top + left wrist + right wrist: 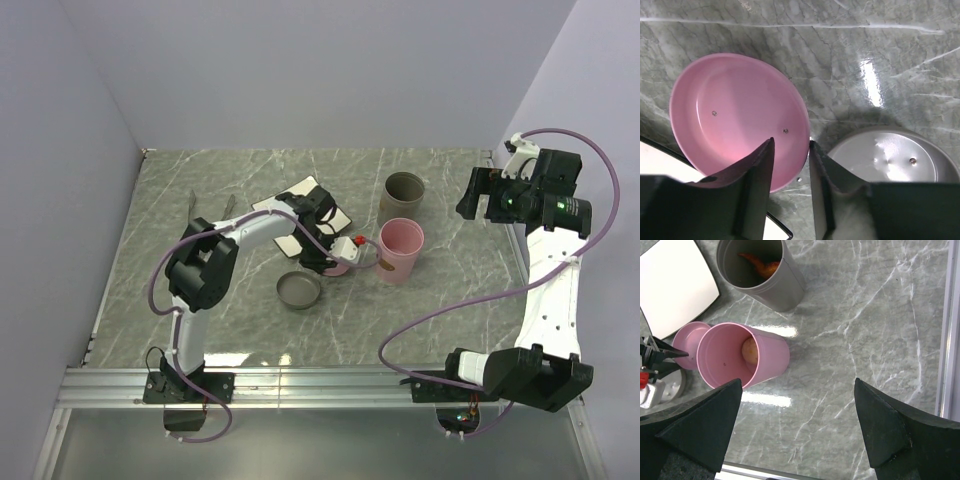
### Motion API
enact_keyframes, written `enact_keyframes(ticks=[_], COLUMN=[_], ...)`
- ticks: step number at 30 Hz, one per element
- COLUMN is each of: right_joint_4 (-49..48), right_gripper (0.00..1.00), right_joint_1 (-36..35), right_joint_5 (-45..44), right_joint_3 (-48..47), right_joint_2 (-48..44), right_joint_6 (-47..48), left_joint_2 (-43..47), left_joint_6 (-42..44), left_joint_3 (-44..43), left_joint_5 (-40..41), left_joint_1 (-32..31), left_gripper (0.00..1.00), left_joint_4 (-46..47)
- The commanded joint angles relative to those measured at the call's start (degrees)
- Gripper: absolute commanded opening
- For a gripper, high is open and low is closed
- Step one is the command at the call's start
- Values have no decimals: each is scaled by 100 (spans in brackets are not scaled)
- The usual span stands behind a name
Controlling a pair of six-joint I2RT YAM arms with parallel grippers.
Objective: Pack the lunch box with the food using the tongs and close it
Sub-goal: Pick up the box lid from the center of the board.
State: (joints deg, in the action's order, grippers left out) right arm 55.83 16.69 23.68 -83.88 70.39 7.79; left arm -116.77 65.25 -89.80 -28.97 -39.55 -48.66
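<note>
The lunch box is in parts: a pink cup, a grey cup, a pink lid and a grey lid. A pale ball of food lies in the pink cup. A curved orange-brown piece lies in the grey cup. My left gripper hangs low over the pink lid's rim. One finger is over the lid's inside and the other just outside, with a narrow gap between them. My right gripper is wide open and empty, high at the right. The thin tongs lie far left.
A white square plate lies behind the lids, partly under my left arm. The grey lid sits in front of the pink lid. Walls close the table on the left, back and right. A metal rail runs along the near edge.
</note>
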Motion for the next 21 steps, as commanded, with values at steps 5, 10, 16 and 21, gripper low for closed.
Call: enact_keyframes(ticks=[5, 10, 16, 21], right_joint_4=[6, 15, 15, 24], right_gripper=[100, 100, 100, 100], right_joint_1=[63, 63, 63, 89], right_joint_5=[93, 102, 145, 172], right_joint_3=[-173, -217, -269, -392], right_joint_2=[36, 63, 133, 177], right_joint_6=[3, 12, 12, 12], left_joint_2=[-30, -47, -22, 311], left_joint_6=[32, 5, -205, -338], left_joint_3=[-55, 59, -11, -99], left_joint_5=[-21, 128, 6, -152], left_joint_1=[-88, -167, -185, -176], left_gripper=[31, 26, 12, 2], left_joint_4=[32, 68, 94, 7])
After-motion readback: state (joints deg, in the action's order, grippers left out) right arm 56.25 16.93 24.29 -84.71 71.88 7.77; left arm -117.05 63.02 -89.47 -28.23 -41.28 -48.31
